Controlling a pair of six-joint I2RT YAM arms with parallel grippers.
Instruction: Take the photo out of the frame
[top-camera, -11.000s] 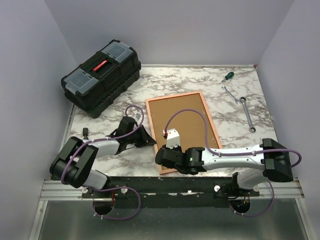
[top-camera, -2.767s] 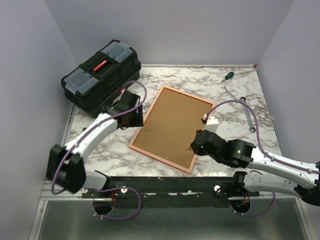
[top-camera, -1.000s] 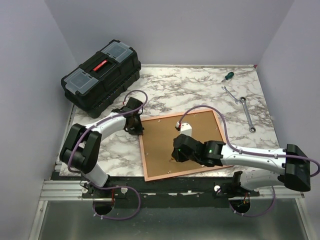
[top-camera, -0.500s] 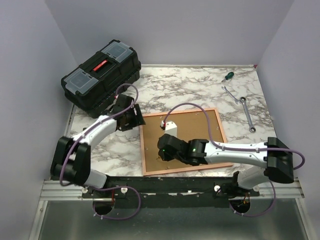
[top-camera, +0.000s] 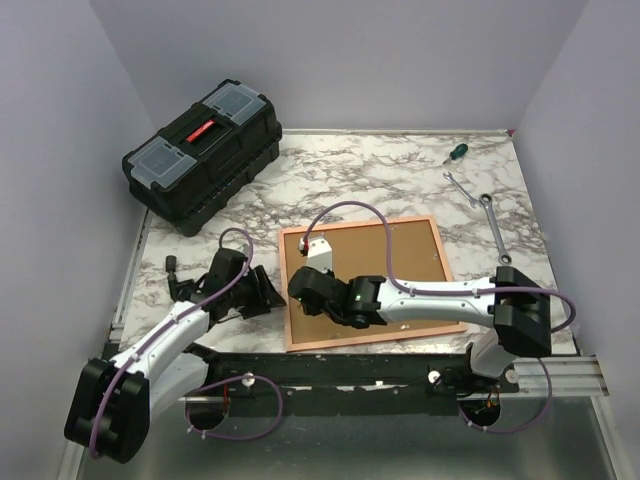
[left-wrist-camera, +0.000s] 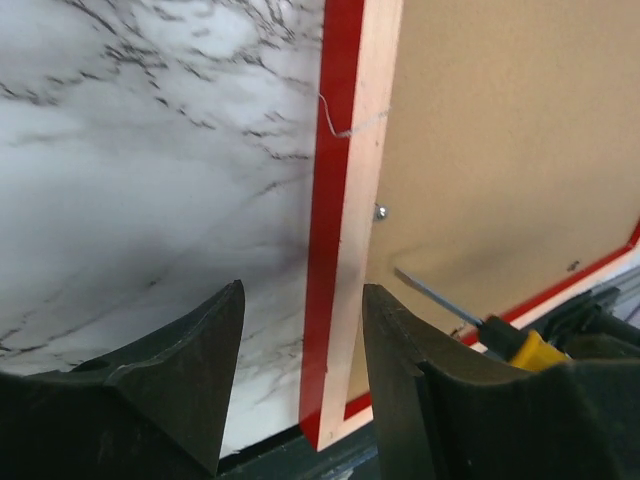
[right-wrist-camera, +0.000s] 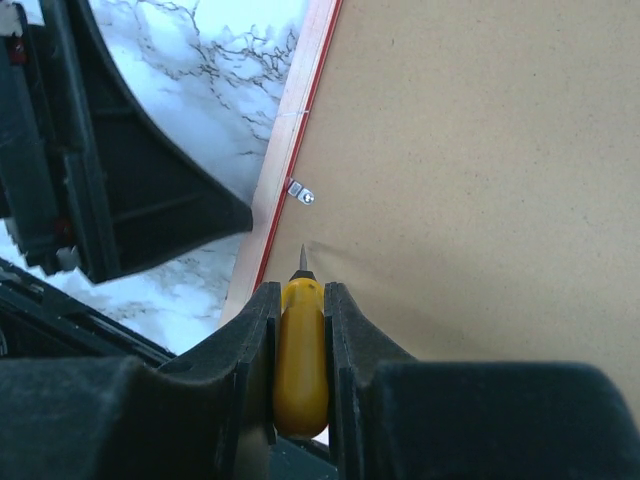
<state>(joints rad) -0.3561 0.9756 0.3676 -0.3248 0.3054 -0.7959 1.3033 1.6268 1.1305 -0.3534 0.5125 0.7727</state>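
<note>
The red frame (top-camera: 380, 221) lies face down near the front of the marble table (top-camera: 400, 170), brown backing board (top-camera: 400, 255) up, hiding the photo. The right tool (right-wrist-camera: 300, 300) clenches a yellow-handled screwdriver (right-wrist-camera: 300, 350), its tip just beside a small metal clip (right-wrist-camera: 302, 193). The left tool (left-wrist-camera: 302, 295) is spread and empty at the frame's nearest rail.

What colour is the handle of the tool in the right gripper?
Yellow tool handle, clamped in the right gripper; clearest in right wrist view.
</note>
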